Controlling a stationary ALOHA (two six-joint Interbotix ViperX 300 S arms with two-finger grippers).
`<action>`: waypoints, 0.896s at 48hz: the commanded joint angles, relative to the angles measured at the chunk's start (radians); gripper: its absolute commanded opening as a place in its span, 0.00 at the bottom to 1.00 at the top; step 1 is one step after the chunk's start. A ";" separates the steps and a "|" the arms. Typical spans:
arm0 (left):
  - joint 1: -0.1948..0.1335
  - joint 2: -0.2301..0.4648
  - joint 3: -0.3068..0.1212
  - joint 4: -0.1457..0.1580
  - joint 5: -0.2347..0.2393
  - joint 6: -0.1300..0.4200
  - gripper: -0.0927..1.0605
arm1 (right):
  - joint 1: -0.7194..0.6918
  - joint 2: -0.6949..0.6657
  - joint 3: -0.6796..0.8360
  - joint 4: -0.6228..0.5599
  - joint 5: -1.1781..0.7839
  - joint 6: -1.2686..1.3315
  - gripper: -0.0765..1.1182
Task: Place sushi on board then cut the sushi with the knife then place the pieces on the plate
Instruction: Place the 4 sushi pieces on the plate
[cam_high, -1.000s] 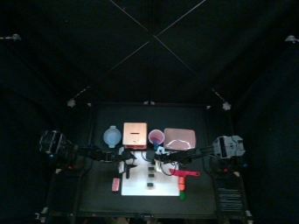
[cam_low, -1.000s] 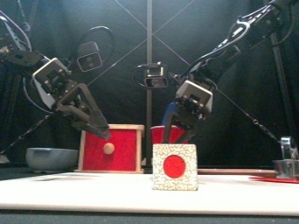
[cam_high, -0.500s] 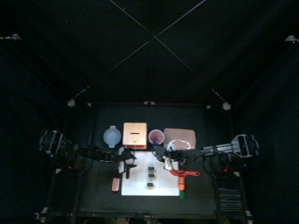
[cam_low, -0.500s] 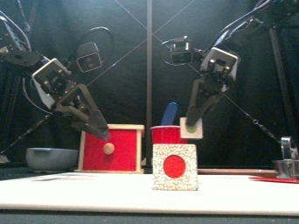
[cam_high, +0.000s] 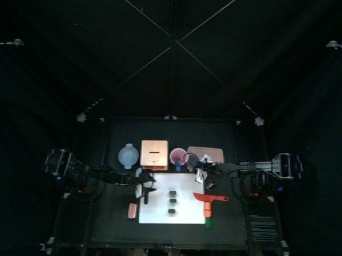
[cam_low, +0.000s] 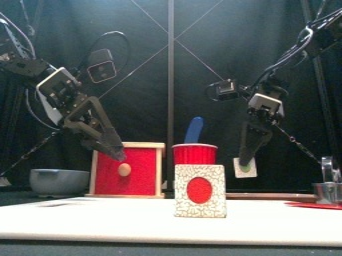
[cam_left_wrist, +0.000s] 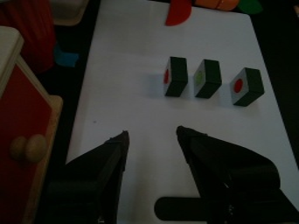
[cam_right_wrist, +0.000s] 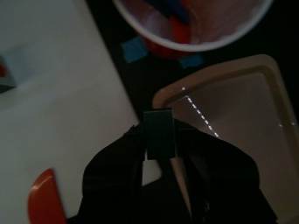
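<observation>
Three sushi pieces (cam_left_wrist: 208, 78) stand in a row on the white board (cam_left_wrist: 128, 105), so the cutting looks done and three of them are not yet moved. The left gripper (cam_left_wrist: 151, 134) hovers at the board's eleven o'clock, jaws wide and empty. The right gripper (cam_low: 247, 158) pinches a fourth piece (cam_right_wrist: 158, 133) above the near rim of the pink tray (cam_right_wrist: 233, 101), at the board's one o'clock. The tray looks bare, with open room. The red cup (cam_low: 194, 153) stands close at its nine o'clock.
</observation>
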 joint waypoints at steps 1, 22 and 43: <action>0.003 -0.003 -0.012 -0.002 -0.005 -0.002 0.81 | -0.052 -0.006 -0.002 -0.008 -0.008 0.002 0.60; 0.005 0.000 -0.011 -0.011 -0.005 -0.002 0.81 | -0.081 -0.002 0.005 0.040 -0.044 0.003 0.73; 0.003 0.000 -0.018 -0.011 -0.005 -0.003 0.81 | 0.287 -0.003 -0.097 0.181 -0.075 0.005 0.73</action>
